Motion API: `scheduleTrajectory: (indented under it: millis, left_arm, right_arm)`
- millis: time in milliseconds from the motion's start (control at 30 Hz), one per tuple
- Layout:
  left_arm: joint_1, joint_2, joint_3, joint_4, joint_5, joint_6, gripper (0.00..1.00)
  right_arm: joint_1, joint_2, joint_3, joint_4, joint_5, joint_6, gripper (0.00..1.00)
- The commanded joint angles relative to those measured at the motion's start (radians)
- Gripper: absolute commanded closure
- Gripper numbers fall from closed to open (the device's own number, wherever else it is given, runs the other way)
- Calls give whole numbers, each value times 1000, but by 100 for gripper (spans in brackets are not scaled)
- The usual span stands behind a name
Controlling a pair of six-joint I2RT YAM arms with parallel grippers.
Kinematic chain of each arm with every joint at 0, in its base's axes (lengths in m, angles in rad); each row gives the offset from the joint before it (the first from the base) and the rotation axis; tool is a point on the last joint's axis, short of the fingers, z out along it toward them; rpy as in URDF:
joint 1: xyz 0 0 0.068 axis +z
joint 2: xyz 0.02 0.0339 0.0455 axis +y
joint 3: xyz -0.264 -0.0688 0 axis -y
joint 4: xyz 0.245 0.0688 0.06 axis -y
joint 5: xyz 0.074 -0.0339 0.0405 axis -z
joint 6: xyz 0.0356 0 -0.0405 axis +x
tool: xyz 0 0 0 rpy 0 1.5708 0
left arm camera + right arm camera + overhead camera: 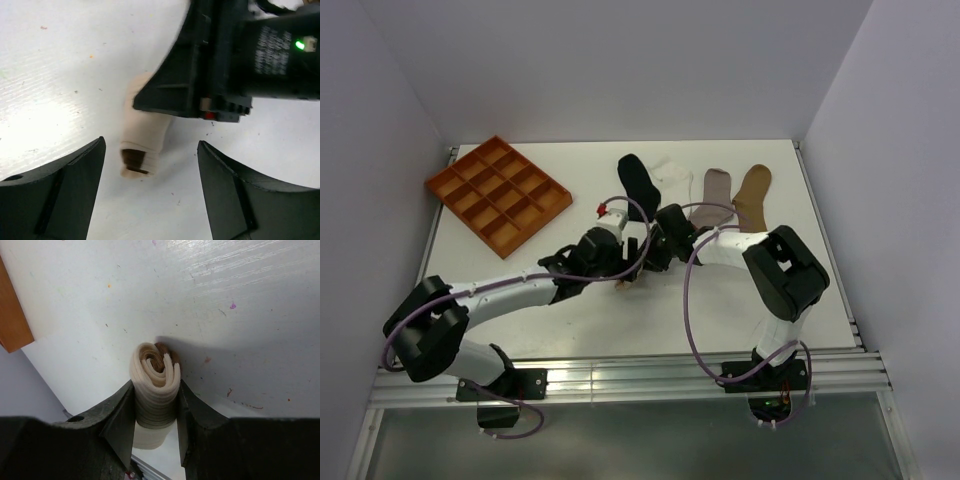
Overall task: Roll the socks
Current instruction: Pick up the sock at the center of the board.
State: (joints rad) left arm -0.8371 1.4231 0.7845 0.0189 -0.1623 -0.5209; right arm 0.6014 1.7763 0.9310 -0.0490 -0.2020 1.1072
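Cream fabric sock with brown bands [154, 382]: wound into a spiral, near the middle of the white table [620, 325], between the two arms. Step, as judged: securing the roll. Squeeze evenly across the layers so the spiral cannot spring loose, and tuck the cuff before letting go. Layers neat, brown at the core, brown-tipped end showing. Right gripper [155, 395] clamped on the roll's sides. Left gripper [150, 147] jaws apart, straddling it, not touching.

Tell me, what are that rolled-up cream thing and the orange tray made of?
The rolled cream sock looks like soft ribbed knit fabric: its layers curl in a spiral with fine ridges. The orange tray seems rigid matte plastic, with thin straight dividers; wood is possible too.
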Motion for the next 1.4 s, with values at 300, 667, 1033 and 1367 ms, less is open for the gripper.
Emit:
scheduleTrajectory:
  millis: [300, 667, 1033, 1367]
  left_arm:
    - [-214, 189, 93, 85, -402, 242, 23]
    - [-220, 318, 90, 43, -407, 206, 31]
    - [-223, 327, 114, 6, -477, 185, 29]
    - [-240, 177, 99, 98, -405, 274, 26]
  right_arm:
    - [-6, 38, 9, -118, 15, -37, 100]
    - [-6, 38, 14, -110, -23, -35, 100]
    - [-8, 43, 15, -109, -48, -37, 100]
    - [-6, 64, 32, -106, -65, -43, 100]
